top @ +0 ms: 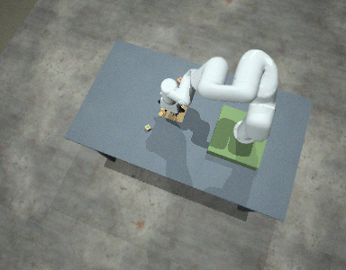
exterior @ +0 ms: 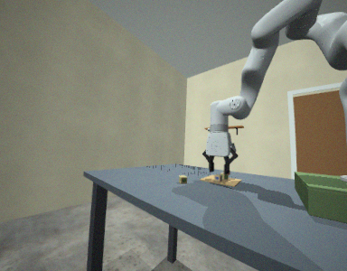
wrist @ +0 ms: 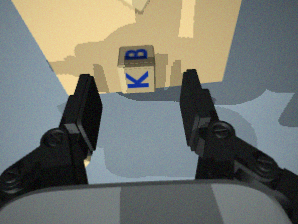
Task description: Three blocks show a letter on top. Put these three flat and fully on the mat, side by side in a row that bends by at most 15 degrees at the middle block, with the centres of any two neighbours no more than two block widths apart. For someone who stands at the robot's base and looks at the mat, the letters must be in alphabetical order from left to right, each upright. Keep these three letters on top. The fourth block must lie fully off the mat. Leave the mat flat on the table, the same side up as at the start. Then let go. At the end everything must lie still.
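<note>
My gripper (top: 169, 114) (exterior: 219, 172) (wrist: 139, 88) is part open and empty, low over the near edge of the tan mat (top: 181, 118) (exterior: 236, 182) (wrist: 212, 50). A block with a blue K on its bright, seemingly upper face (wrist: 138, 79) and a B on a shaded side lies by that edge; its fingers stand apart on either side. A corner of another pale block (wrist: 140, 4) shows on the mat. A block with green marks (top: 148, 128) (exterior: 182, 179) lies off the mat. A block with an orange-red mark (top: 179, 80) lies off it beside the arm. Their letters are unreadable.
A green box-like base (top: 219, 140) (exterior: 329, 199) surrounds the robot's foot. The blue-grey table (top: 105, 90) (exterior: 142, 185) carries everything. The arm and its shadow cover part of the mat. Small thin dark marks show near the table's far edge in the exterior view.
</note>
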`<state>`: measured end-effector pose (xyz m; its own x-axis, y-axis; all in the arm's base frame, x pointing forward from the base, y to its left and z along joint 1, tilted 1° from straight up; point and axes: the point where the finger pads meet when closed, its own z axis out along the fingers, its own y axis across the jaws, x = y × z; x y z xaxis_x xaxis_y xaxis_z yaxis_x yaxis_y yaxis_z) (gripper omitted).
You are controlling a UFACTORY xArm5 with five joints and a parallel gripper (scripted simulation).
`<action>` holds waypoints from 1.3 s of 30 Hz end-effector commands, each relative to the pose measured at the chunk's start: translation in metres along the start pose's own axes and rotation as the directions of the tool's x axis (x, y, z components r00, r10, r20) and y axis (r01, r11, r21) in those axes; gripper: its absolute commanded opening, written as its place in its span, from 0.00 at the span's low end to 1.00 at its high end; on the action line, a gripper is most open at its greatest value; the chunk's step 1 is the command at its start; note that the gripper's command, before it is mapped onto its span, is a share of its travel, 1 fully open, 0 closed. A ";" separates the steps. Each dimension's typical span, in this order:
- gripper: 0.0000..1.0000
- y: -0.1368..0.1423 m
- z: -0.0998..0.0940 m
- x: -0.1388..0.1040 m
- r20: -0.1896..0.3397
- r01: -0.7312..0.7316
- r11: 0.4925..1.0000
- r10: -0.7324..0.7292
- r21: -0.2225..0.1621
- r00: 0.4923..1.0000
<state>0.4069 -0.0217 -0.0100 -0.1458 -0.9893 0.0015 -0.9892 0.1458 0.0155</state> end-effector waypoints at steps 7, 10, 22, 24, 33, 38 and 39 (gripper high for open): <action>0.63 -0.001 -0.001 0.000 0.000 0.000 1.000 0.000 0.003 1.000; 0.63 -0.001 0.000 0.000 0.000 0.000 1.000 0.000 0.003 1.000; 0.63 -0.001 0.012 0.000 0.000 0.000 1.000 0.000 0.003 1.000; 0.63 -0.001 0.016 0.000 0.000 0.000 1.000 0.000 0.003 1.000; 0.63 -0.001 0.027 0.000 0.000 0.000 1.000 0.000 0.003 1.000; 0.63 -0.001 0.028 0.000 0.000 0.000 1.000 0.000 0.003 1.000; 0.63 -0.001 0.028 0.000 0.000 0.000 1.000 0.000 0.003 1.000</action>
<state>0.4062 -0.0217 -0.0388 -0.1458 -0.9893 0.0015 -0.9892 0.1458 0.0157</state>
